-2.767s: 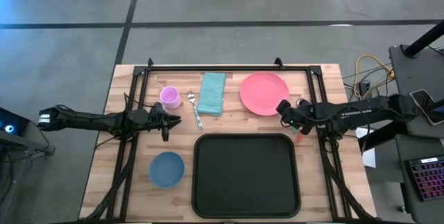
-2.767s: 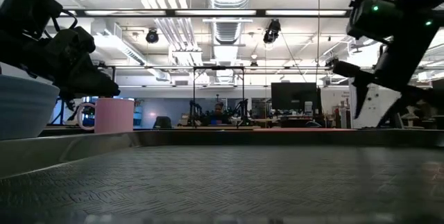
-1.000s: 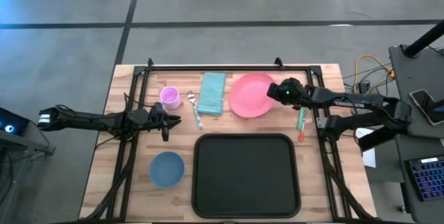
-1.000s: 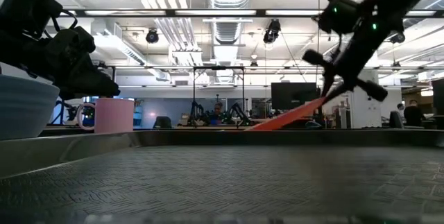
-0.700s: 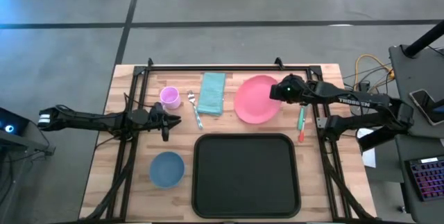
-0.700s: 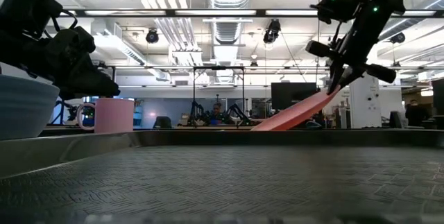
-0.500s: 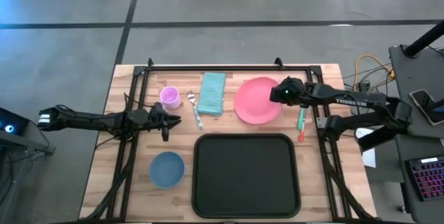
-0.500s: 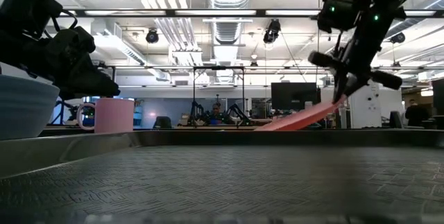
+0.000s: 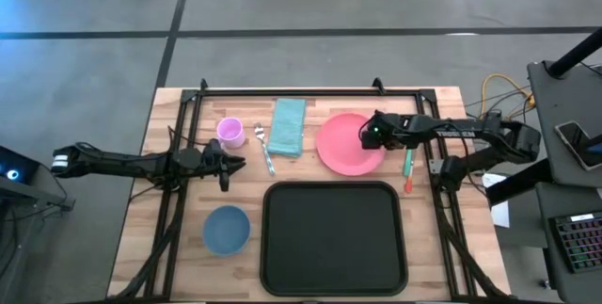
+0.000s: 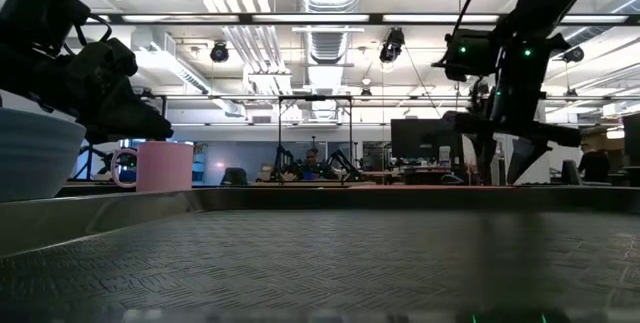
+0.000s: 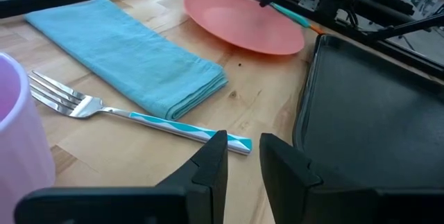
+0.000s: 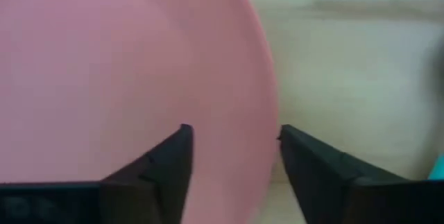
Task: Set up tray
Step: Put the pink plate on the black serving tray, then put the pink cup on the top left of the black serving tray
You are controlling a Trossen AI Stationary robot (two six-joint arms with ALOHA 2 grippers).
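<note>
The black tray (image 9: 334,236) lies at the table's near middle and fills the low view's foreground (image 10: 320,263). The pink plate (image 9: 346,144) lies flat on the wood just beyond the tray's far edge. My right gripper (image 9: 370,136) is open and points down over the plate's right rim (image 12: 267,106). One finger stands over the plate and one over the bare table (image 12: 232,161). I cannot tell whether either fingertip touches the plate. My left gripper (image 9: 226,165) waits left of the tray, open by a narrow gap (image 11: 239,158), near the fork's handle (image 11: 208,134).
A pink cup (image 9: 230,132), a fork (image 9: 264,149) and a folded teal napkin (image 9: 288,126) lie at the far left. A blue bowl (image 9: 227,229) stands left of the tray. A green-handled utensil (image 9: 408,165) lies right of the plate. Black frame rails (image 9: 301,90) border the table.
My right gripper held the plate's right rim raised, with the left rim on the table. It has come down and a little toward the table's left. The plate now lies flat, nearer the tray. The fingers have opened and let go.
</note>
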